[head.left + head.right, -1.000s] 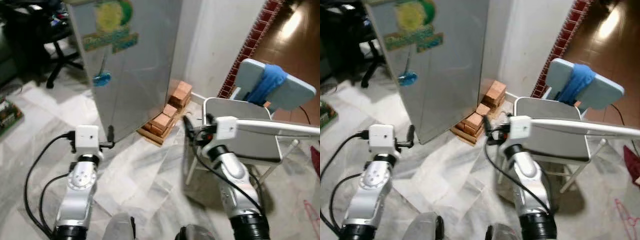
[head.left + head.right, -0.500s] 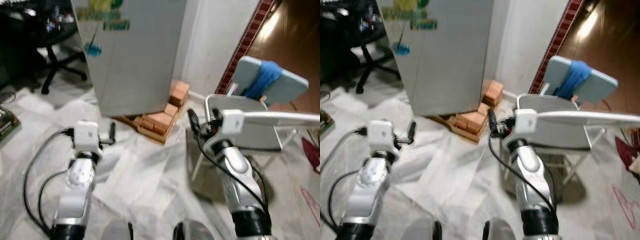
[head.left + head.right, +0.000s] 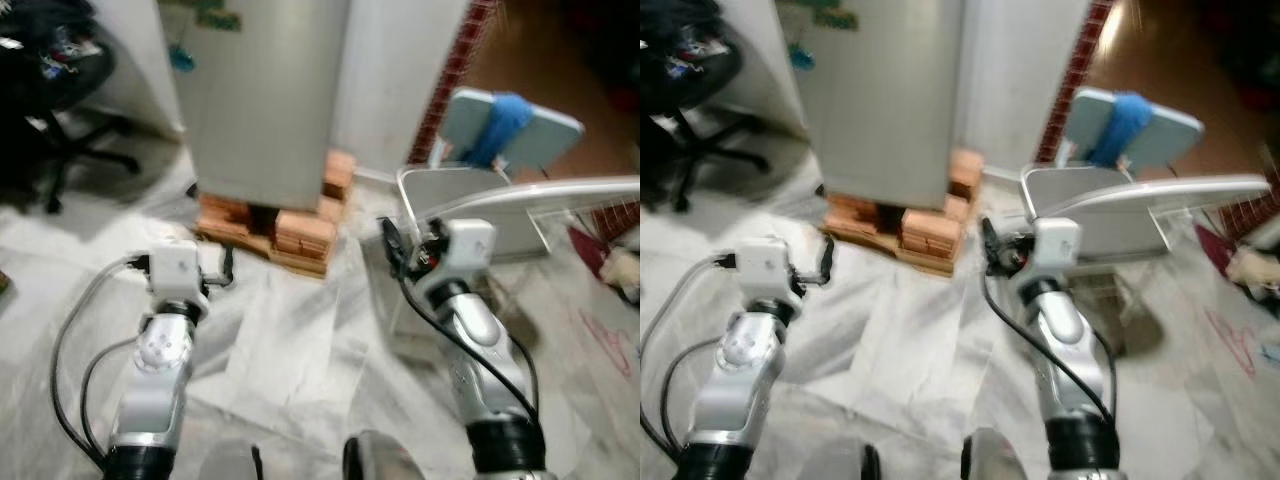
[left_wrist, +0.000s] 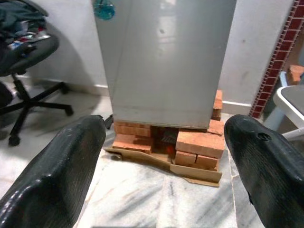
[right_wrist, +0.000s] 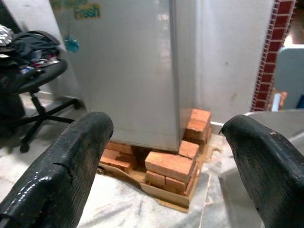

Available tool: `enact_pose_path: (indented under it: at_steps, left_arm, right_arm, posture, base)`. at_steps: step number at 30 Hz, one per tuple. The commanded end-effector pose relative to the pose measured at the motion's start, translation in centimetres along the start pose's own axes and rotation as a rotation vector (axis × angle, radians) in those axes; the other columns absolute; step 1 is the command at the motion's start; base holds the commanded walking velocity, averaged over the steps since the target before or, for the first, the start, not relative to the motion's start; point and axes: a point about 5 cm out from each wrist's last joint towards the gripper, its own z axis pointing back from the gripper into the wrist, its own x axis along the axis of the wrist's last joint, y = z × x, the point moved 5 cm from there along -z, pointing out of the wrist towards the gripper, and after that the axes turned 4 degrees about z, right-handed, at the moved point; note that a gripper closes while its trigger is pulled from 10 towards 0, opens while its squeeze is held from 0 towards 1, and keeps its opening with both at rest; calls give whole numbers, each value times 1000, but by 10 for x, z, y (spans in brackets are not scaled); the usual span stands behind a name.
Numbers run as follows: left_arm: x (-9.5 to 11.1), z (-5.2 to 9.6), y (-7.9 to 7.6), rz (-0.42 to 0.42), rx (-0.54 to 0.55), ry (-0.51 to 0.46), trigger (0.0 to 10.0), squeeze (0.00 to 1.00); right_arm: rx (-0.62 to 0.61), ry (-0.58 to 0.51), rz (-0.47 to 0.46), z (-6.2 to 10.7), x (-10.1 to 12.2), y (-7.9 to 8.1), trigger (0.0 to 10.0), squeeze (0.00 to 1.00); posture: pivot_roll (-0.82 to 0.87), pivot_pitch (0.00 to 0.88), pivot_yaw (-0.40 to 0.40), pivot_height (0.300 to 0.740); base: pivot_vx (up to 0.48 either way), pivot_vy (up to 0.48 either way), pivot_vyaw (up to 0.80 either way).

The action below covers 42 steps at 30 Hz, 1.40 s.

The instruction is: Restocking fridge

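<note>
An office chair (image 3: 60,90) stands far left; the left claw (image 4: 164,156) is spread open and empty. The closed fridge (image 3: 262,95), on bricks (image 3: 300,232), now stands farther off ahead, so the robot is backing away. Right claw (image 5: 164,161), also open and empty, is beside a folding chair (image 3: 480,190).

**Surface and material notes**

Fridge (image 4: 166,66): smooth brushed-metal grey door, soft sheen, faint reflections. Beneath it, bricks (image 4: 197,145): rough, matt orange-red clay, stacked on a flattened sheet of brown cardboard (image 4: 190,173).

Floor (image 3: 300,350): polished marble-look tile, white with grey veining, slightly glossy.

Left hand (image 4: 166,156) and right hand (image 5: 166,156): fingers of black, finely textured rubber-like material with dull shine.

Folding chair (image 3: 470,190): smooth grey plastic; blue cloth (image 3: 495,125) draped over its back.
</note>
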Motion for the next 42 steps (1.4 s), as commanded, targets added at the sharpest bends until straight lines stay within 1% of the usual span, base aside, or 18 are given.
enact_pose_path:
  at_steps: [1, 6, 9, 12, 15, 23, 33, 35, 37, 42]
  left_arm:
    - [2, -1, -9, 8, -22, -8, 10000, 0]
    - [5, -2, -7, 3, -12, -20, 10000, 0]
    - [9, -2, -6, 14, -16, -41, 10000, 0]
    - [9, -3, -6, 12, -16, -39, 10000, 0]
    - [10, -2, -7, 11, -26, -47, 10000, 0]
    - [11, -3, -7, 13, -27, -48, 10000, 0]
    - [10, -3, -7, 12, -19, -46, 10000, 0]
    - [11, -5, -5, 8, -11, -51, 10000, 0]
    - [14, -7, -4, 6, -6, -59, 10000, 0]
    - [16, -7, 1, -3, 6, -66, 10000, 0]
  right_arm:
    - [-33, -10, 11, 4, 4, -13, 10000, 0]
    - [-42, -9, 13, 5, 3, -16, 10000, 0]
    - [-42, -9, 19, 5, 2, -16, 10000, 0]
    - [-42, -8, 16, 5, 2, -15, 10000, 0]
    - [-53, -12, 44, 7, 2, -17, 10000, 0]
    - [-53, -6, 50, 10, 1, -22, 10000, 0]
    - [-37, -8, 37, 9, -1, -15, 10000, 0]
    - [-30, -4, 61, 8, -1, -15, 10000, 0]
    - [-21, 10, 60, 6, -3, -14, 10000, 0]
    - [-42, 23, 106, 5, -4, -19, 10000, 0]
  posture:
    - [41, 94, -36, 740]
    - [42, 94, -35, 740]
    - [42, 94, -35, 740]
    - [43, 94, -34, 740]
    - [42, 95, -33, 740]
    - [39, 98, -32, 740]
    - [47, 95, -33, 740]
    - [47, 96, -34, 740]
    - [57, 103, -33, 740]
    - [82, 118, -24, 740]
  base:
    - [0, 480, -656]
    - [0, 480, -800]
    - [0, 480, -800]
    - [0, 480, -800]
    - [0, 480, -800]
    - [0, 480, -800]
    - [0, 480, -800]
    - [0, 480, 0]
    - [0, 480, 0]
    - [0, 480, 0]
